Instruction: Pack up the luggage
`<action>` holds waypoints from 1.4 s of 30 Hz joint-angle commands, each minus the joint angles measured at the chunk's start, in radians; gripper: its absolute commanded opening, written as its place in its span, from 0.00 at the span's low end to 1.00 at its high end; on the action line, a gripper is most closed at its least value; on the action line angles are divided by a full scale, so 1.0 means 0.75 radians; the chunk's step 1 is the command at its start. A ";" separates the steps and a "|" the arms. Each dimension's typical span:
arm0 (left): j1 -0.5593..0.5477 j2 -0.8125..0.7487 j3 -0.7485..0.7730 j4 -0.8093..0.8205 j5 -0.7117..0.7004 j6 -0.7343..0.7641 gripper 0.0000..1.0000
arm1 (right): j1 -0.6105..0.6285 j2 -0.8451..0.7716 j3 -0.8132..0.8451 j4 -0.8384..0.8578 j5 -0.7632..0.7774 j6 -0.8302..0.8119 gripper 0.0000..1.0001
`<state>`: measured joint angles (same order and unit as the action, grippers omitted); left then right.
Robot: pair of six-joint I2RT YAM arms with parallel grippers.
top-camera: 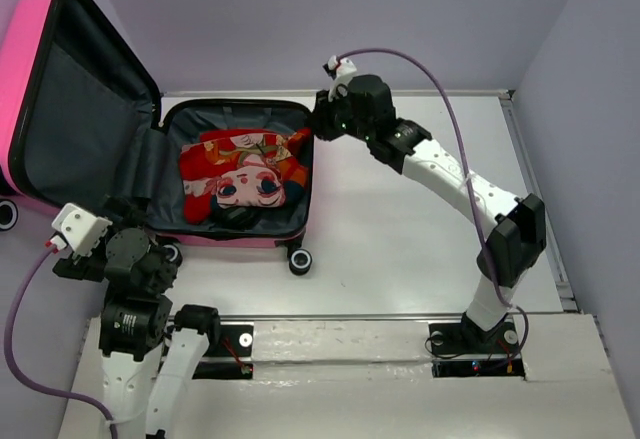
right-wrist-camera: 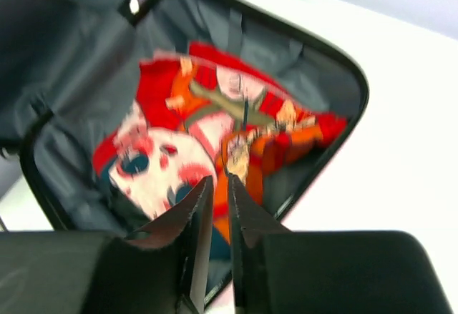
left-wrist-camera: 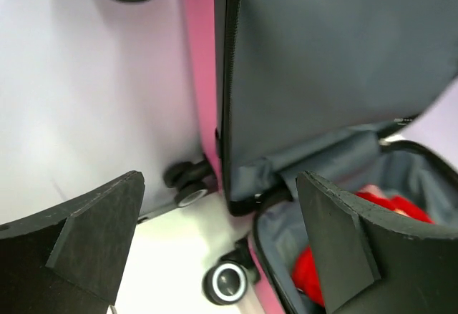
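Note:
The hot-pink luggage (top-camera: 28,69) lies open on the table, its lid standing up at the left and showing dark grey lining. A red floral cloth (top-camera: 245,172) with a cartoon face lies in the base. My right gripper (top-camera: 318,125) hovers over the base's far right corner. In the right wrist view its fingers (right-wrist-camera: 217,185) are shut with only a thin gap, holding nothing, above the cloth (right-wrist-camera: 215,106) and the case rim (right-wrist-camera: 348,74). My left gripper (top-camera: 160,259) is open and empty by the near left corner. The left wrist view (left-wrist-camera: 222,242) shows the pink shell (left-wrist-camera: 197,78) and a bit of red cloth (left-wrist-camera: 309,275).
Small black wheels stick out at the case's near edge (top-camera: 300,260) and beside the lid (top-camera: 8,214); three show close in the left wrist view (left-wrist-camera: 227,282) (left-wrist-camera: 187,194). The white table (top-camera: 420,229) runs to the right of the case. Lilac walls enclose the back and sides.

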<state>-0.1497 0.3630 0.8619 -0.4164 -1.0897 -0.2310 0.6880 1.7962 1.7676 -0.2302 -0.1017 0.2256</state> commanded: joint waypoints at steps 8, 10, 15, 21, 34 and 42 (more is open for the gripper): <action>0.365 0.461 -0.045 0.328 -0.063 0.020 0.99 | -0.068 -0.120 -0.546 0.266 -0.308 0.028 0.54; 0.453 0.591 -0.012 0.283 -0.057 -0.042 0.98 | -0.097 -0.119 -0.608 0.291 -0.376 0.051 0.61; 0.502 0.712 0.070 0.283 -0.132 -0.021 0.93 | -0.140 -0.072 -0.612 0.325 -0.427 0.063 0.71; 0.506 0.798 0.108 0.383 -0.165 0.073 0.77 | -0.140 -0.018 -0.604 0.387 -0.521 0.120 0.72; 0.376 0.797 0.133 0.531 -0.077 0.247 0.06 | -0.140 0.182 -0.428 0.442 -0.321 0.378 0.71; -0.025 0.621 -0.006 0.543 -0.001 0.275 0.06 | -0.140 0.387 -0.328 0.456 -0.275 0.501 0.16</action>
<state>0.0113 0.8925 0.9039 -0.0753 -1.1500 -0.0402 0.5755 2.0407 1.4712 0.0811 -0.3473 0.5644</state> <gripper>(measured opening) 0.124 0.290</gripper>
